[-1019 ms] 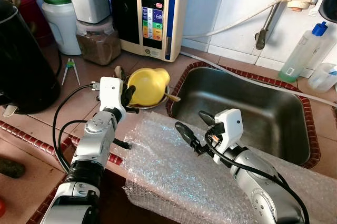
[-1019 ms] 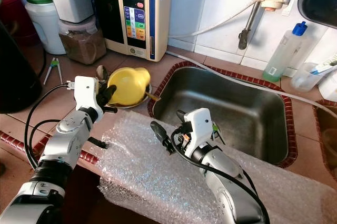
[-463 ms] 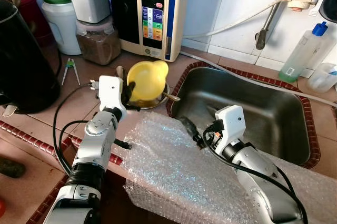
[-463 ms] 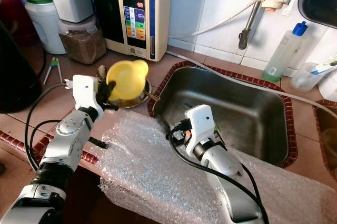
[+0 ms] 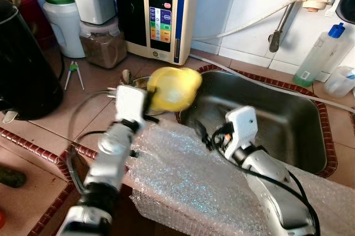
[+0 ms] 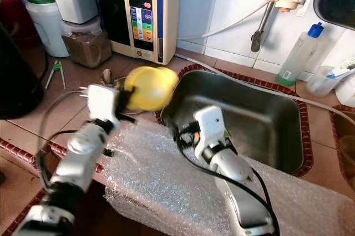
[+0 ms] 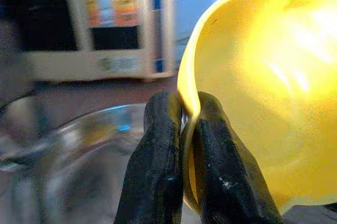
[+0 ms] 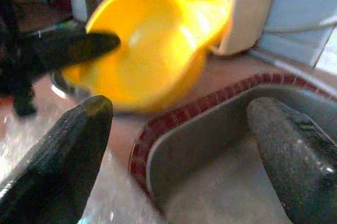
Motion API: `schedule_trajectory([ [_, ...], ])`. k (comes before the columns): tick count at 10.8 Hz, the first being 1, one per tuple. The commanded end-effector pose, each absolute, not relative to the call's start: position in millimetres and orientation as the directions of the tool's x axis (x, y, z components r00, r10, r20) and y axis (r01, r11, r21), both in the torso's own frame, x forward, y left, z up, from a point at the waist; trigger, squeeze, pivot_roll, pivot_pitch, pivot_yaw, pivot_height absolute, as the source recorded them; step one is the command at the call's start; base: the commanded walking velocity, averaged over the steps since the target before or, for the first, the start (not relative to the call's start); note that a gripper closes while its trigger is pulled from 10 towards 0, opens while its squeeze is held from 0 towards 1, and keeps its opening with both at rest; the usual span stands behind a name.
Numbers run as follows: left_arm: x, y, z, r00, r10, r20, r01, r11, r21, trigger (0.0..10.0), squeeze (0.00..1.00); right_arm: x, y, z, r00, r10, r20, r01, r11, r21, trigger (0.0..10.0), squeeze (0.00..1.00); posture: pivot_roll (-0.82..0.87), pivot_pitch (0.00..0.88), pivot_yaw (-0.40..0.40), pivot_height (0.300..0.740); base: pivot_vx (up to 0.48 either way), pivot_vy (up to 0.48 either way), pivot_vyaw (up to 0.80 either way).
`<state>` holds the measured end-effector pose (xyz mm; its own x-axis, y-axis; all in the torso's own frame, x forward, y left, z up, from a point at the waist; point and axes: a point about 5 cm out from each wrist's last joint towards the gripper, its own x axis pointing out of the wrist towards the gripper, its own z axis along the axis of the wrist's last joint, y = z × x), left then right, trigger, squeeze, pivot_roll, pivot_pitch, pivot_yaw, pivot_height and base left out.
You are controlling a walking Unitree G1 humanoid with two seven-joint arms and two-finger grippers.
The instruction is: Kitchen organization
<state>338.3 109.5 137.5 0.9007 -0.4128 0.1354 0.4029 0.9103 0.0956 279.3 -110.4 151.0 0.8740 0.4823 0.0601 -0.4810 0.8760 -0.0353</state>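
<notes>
- The kitchen is bright with soft, even light.
- The silver left arm [image 5: 108, 153] and the yellow plastic bowl [image 5: 173, 87] look smeared by blur.
- The shiny metal sink [image 5: 277, 119] has dull glare.
- Both wrist views are fuzzy.

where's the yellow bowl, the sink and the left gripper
yellow bowl [image 5: 173, 88], left eye view, its blurred outer side
sink [image 5: 277, 119], left eye view, bare steel bottom
left gripper [image 7: 181, 129], left wrist view, between fingertips clamping the bowl's rim

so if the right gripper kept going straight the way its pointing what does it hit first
Most likely the yellow bowl, which the left gripper holds by its rim just ahead of the open right gripper. Depth is unclear.
</notes>
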Motion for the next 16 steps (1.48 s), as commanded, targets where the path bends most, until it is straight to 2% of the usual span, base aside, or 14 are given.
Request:
schedule_trajectory([
  [1,336,103,144,0.879,-0.446,0.168,0.433,0.895,0.106,0.0,0.0,283,-116,155,0.891,0.448,0.078,-0.446,0.894,-0.041,10.0,0.0,0.03,0.0,-0.032,0.74,0.0,0.0,0.0],
  [5,325,86,149,0.815,-0.534,0.226,0.501,0.845,0.187,0.0,0.0,297,-118,159,0.92,0.376,0.106,-0.377,0.926,-0.012,10.0,0.0,0.03,0.0,-0.031,0.74,0.0,0.0,0.0],
  [6,320,78,157,0.768,-0.582,0.267,0.546,0.813,0.202,0.0,0.0,307,-114,160,0.93,0.349,0.116,-0.356,0.933,0.044,10.0,0.0,0.03,0.0,-0.032,0.74,0.0,0.0,0.0],
  [8,317,73,157,0.754,-0.599,0.269,0.561,0.801,0.21,0.0,0.0,318,-102,164,0.923,0.366,0.123,-0.373,0.927,0.04,10.0,0.0,0.03,0.0,-0.032,0.74,0.0,0.0,0.0],
  [9,317,72,157,0.752,-0.601,0.269,0.563,0.799,0.21,0.0,0.0,322,-99,166,0.921,0.367,0.128,-0.375,0.926,0.043,0.7,0.0,0.03,0.0,-0.036,0.74,0.0,0.0,0.0],
  [10,315,72,157,0.749,-0.605,0.27,0.568,0.796,0.209,0.0,0.0,325,-96,167,0.918,0.374,0.13,-0.382,0.923,0.045,0.0,0.0,0.04,0.0,-0.04,0.74,0.0,0.0,0.0],
  [16,316,74,156,0.761,-0.592,0.266,0.555,0.806,0.207,0.0,0.0,335,-96,169,0.925,0.351,0.146,-0.36,0.932,0.041,0.0,0.0,0.03,0.0,-0.041,0.74,0.0,0.0,0.0],
])
